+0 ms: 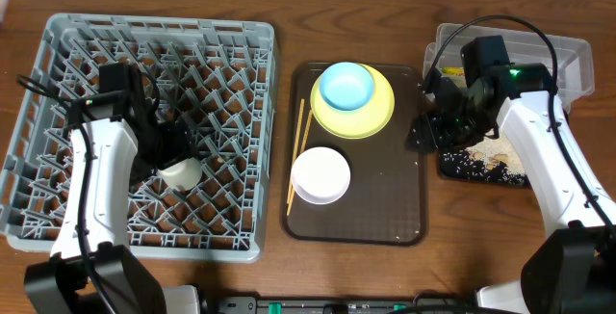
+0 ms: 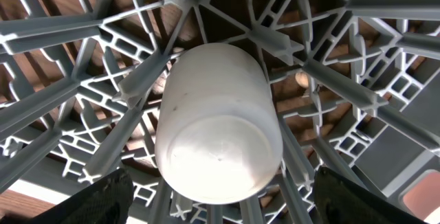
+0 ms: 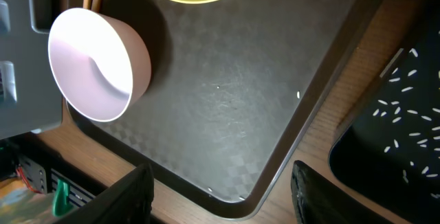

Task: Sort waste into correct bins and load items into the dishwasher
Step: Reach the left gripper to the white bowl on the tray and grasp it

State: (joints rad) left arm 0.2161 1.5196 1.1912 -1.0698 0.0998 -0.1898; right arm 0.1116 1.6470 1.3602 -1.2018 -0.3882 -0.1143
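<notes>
The whitish cup (image 1: 180,171) lies tipped over on the grey dish rack (image 1: 241,35). My left gripper (image 1: 171,150) is open, its fingers wide either side of the cup (image 2: 218,121) without touching it. The light blue bowl (image 1: 346,85) sits on the yellow plate (image 1: 371,117). The white bowl (image 1: 320,174) and the chopsticks (image 1: 296,150) lie on the brown tray (image 1: 385,208). My right gripper (image 1: 423,129) is open and empty over the brown tray's right edge (image 3: 302,135). The black tray (image 1: 478,168) holds rice and crumbs. The tissue is not in view.
The clear tub (image 1: 576,56) stands at the back right, partly hidden by my right arm. In the right wrist view the white bowl (image 3: 96,66) is at the left and the black tray (image 3: 392,141) with rice grains at the right. Rack pegs (image 2: 330,80) surround the cup.
</notes>
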